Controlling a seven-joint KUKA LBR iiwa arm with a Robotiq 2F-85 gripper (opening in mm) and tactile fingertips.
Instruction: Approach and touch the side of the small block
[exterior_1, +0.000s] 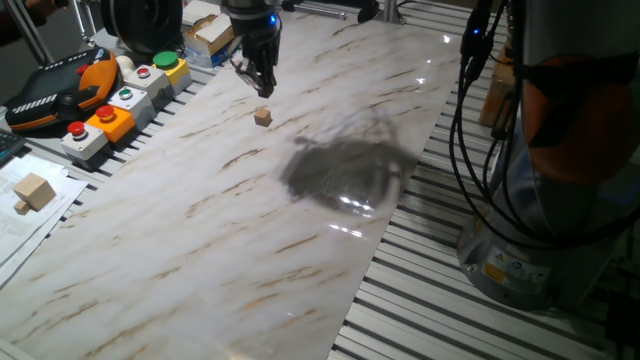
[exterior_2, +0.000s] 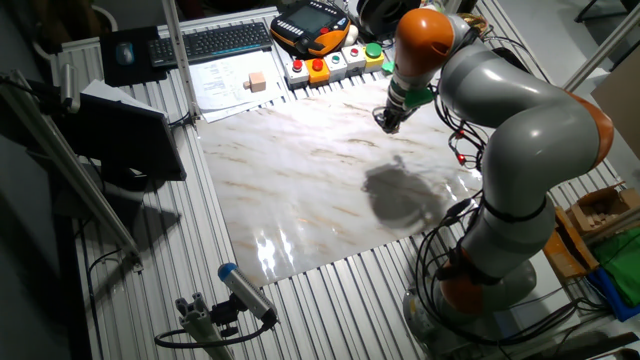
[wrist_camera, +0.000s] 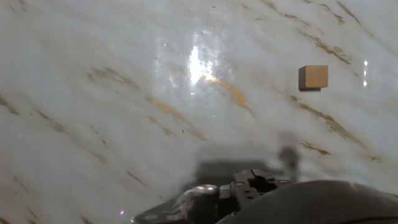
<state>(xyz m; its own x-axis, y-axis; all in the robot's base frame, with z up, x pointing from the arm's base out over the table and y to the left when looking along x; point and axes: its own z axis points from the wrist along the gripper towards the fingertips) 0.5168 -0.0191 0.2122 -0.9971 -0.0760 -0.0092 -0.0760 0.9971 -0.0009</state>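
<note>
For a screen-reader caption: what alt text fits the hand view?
A small block, a tan wooden cube, sits alone on a glossy marble-patterned table, toward the upper right. Part of the dark tool body fills the bottom edge, apart from the cube, with a light glare near top centre.

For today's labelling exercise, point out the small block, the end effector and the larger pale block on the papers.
small block (exterior_1: 263, 117), one fixed view, on its top face.
end effector (exterior_1: 262, 86), one fixed view, between its fingertips.
larger pale block (exterior_1: 34, 190), one fixed view, on its front face.
</note>
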